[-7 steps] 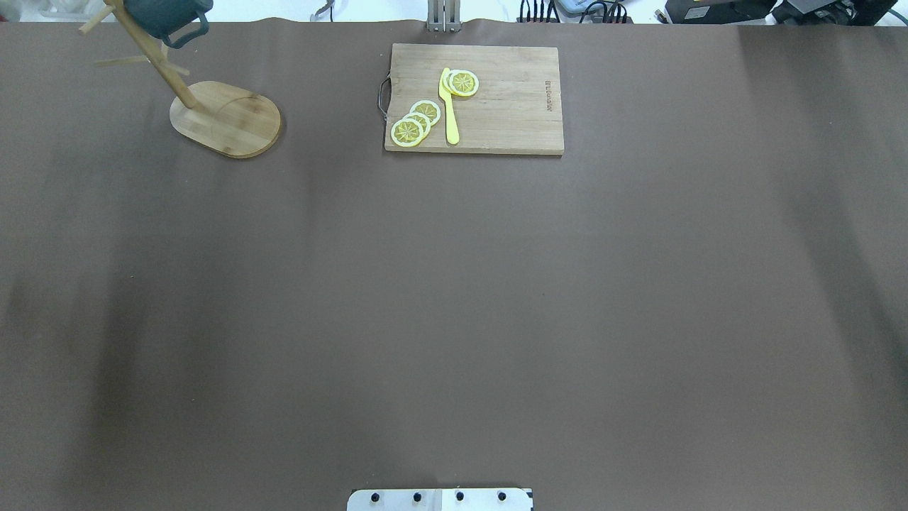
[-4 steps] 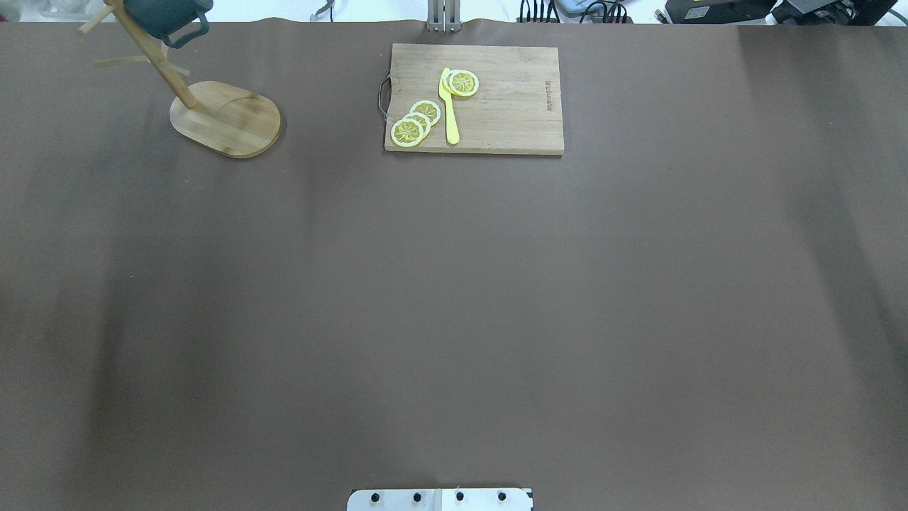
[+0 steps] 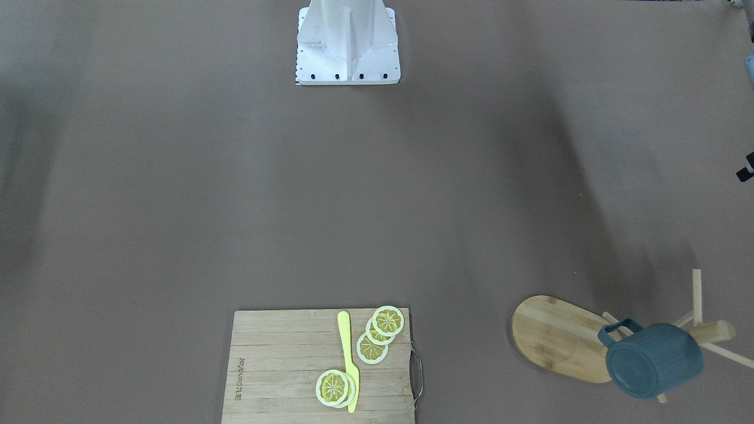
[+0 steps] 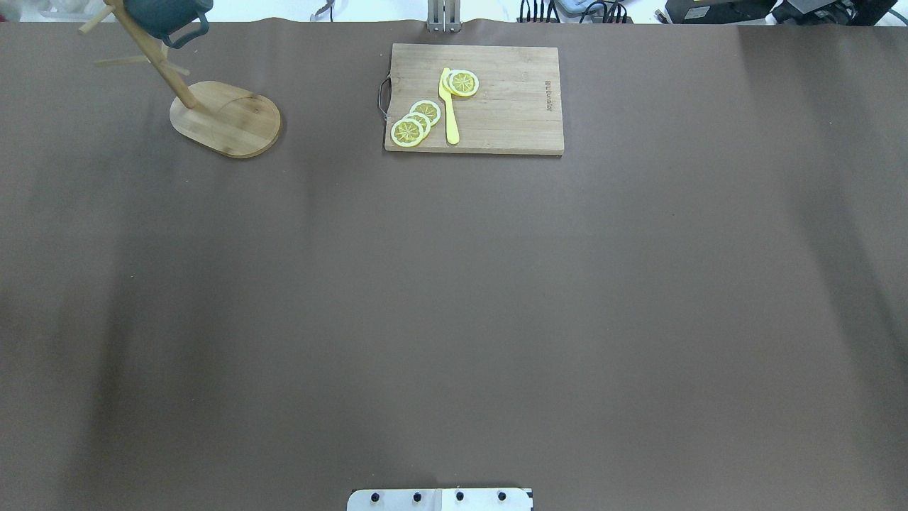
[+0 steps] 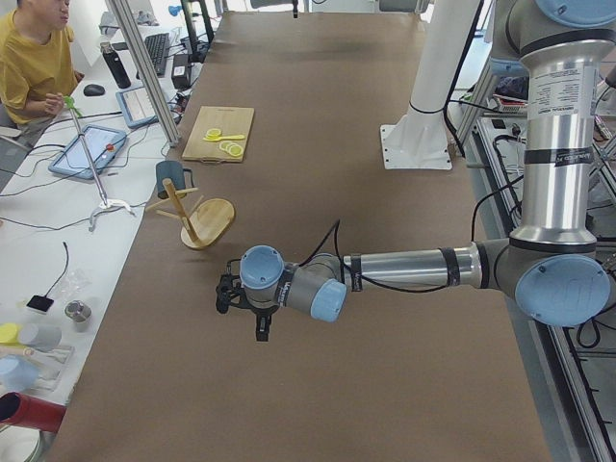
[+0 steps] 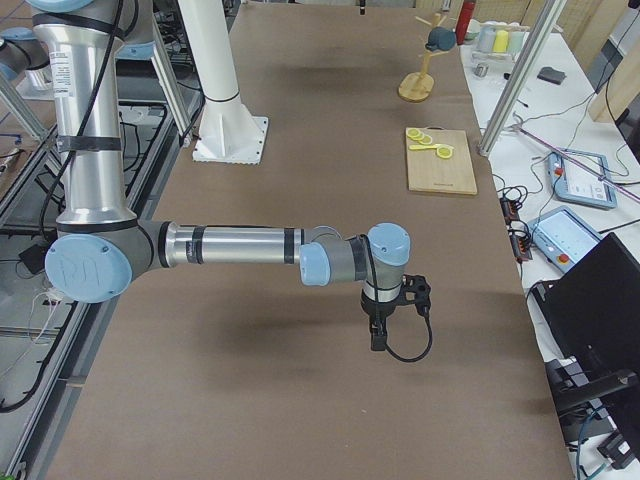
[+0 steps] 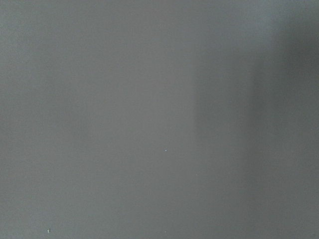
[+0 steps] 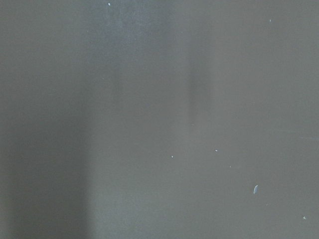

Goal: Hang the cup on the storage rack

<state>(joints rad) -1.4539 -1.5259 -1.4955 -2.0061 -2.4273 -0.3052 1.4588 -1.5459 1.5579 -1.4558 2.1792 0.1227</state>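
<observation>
The dark blue-grey cup (image 4: 167,15) hangs by its handle on a peg of the storage rack (image 4: 227,118), a light wooden mug tree at the table's far left corner. The front view shows the cup (image 3: 654,360) tilted beside the post, over the oval base (image 3: 554,338). No gripper touches it. My left gripper (image 5: 260,325) hovers over the mat well short of the rack (image 5: 207,221). My right gripper (image 6: 378,335) hovers over the mat at the other end. Both are empty, but they show only from the side, so I cannot tell whether they are open or closed. The wrist views show bare mat.
A bamboo cutting board (image 4: 474,99) with lemon slices (image 4: 415,122) and a yellow knife (image 4: 449,106) lies at the far middle. The robot's white base (image 3: 347,47) stands at the near edge. A person (image 5: 34,58) sits past the table's far side.
</observation>
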